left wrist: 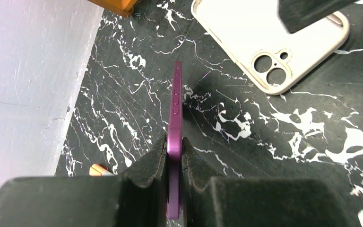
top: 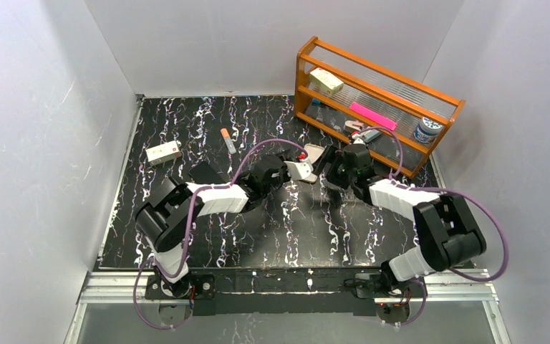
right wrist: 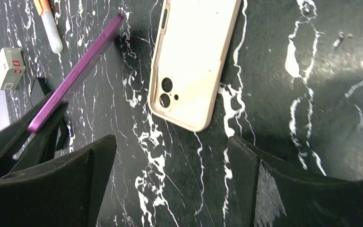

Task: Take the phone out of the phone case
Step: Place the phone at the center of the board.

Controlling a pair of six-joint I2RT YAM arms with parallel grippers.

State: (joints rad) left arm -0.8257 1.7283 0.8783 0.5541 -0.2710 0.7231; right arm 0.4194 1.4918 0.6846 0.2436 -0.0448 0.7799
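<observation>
Left wrist view: the left pincer (left wrist: 174, 149) is shut tight on a purple phone (left wrist: 175, 109). It grips the flat faces, so the thin edge with the side buttons faces the camera. The phone appears lifted off the black marbled desk (left wrist: 288, 142) and apart from its cream phone case (left wrist: 236, 38), which lies flat and empty just beside it to the right. The right pincer (right wrist: 170, 156) hangs over the case with jaws spread wide, holding nothing. With phone and case separated, the task looks essentially done; only setting the phone down seems left.
</observation>
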